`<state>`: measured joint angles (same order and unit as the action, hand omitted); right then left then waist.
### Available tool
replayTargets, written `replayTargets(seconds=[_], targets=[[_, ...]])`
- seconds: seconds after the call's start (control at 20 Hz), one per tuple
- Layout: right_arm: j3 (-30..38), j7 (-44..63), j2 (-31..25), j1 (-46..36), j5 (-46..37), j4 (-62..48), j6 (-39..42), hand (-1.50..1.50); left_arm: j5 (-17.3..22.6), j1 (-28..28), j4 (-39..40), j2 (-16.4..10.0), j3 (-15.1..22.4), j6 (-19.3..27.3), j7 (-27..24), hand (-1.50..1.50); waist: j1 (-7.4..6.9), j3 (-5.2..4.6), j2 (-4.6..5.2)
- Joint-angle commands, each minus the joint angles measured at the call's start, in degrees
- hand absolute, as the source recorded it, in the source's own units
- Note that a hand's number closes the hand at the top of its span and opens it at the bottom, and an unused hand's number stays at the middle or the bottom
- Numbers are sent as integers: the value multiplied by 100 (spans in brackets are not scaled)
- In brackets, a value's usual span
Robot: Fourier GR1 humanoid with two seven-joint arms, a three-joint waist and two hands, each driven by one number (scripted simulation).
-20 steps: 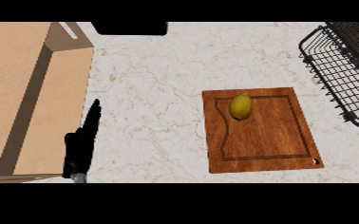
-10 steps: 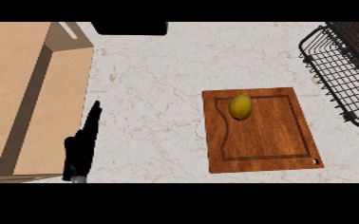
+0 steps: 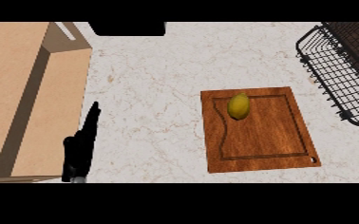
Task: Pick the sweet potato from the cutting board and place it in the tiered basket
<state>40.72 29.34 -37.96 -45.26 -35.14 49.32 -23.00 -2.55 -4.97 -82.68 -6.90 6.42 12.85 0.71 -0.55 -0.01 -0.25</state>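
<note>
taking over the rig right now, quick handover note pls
Left robot hand: open, resting at the view's lower left, holding nothing.
Right robot hand: not in view.
Sweet potato: on the cutting board, toward its upper left.
Tiered basket: at the right edge, apart from the board.
Done: nothing yet.
Left to do: grasp the potato and set it in the basket.

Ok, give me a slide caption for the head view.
The sweet potato on the cutting board, tiered basket at right, left hand open at lower left.
</note>
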Motion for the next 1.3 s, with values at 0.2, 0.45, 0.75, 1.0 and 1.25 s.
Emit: replayTargets(seconds=[0.2,0.45,0.75,1.0,1.25], targets=[[230,310,-207,529,-337,1035,-1247,-150,100,-3,123,-120,-209,-86,150,0,144,-6,-5],[822,1192,-640,1343,-320,2108,-941,-150,-46,-113,-100,64,-80,178,412,0,289,-6,-49],[1823,1692,-226,2977,417,4074,33,-150,159,-294,197,8,-426,139,-61,0,551,-11,-90],[2785,1969,27,4026,1337,5640,1165,-150,138,-548,-42,-44,-346,93,141,0,657,-8,-119],[4025,1887,784,5028,2610,6792,2146,-150,180,-566,-111,-86,-375,22,124,0,648,-3,-114]])
